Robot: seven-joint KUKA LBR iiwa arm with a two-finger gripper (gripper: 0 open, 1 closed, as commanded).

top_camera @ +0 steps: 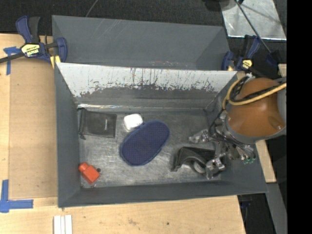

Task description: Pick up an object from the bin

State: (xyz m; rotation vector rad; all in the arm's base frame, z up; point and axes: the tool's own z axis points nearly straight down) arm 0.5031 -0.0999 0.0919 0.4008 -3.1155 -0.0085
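The likeliest candidate is a black curved thing (187,156) that lies on the bin floor at the lower right of the frame, its left end pointing toward the middle. The gripper (207,153) is low over its right end. Two metal fingers (199,137) appear spread wide, one above the black thing in the frame and one below it, though the tips are cluttered and hard to read. Nothing is clamped between them, and the black thing seems to rest flat on the floor, so no pick is made yet. As far as I can judge, the approach is done, and the closing and the lift out of the bin are left.

Farther out, a blue oval pad (145,143) lies near the middle of the floor, well apart from the gripper. A small white lump (132,121) touches its upper edge. A black flat rectangle (97,124) sits at the upper left of the floor, and a small orange-red piece (88,172) at the lower left. The grey bin (146,195) holds them loosely, with no heap. The arm's orange cover (256,113) hangs at the right of the frame.
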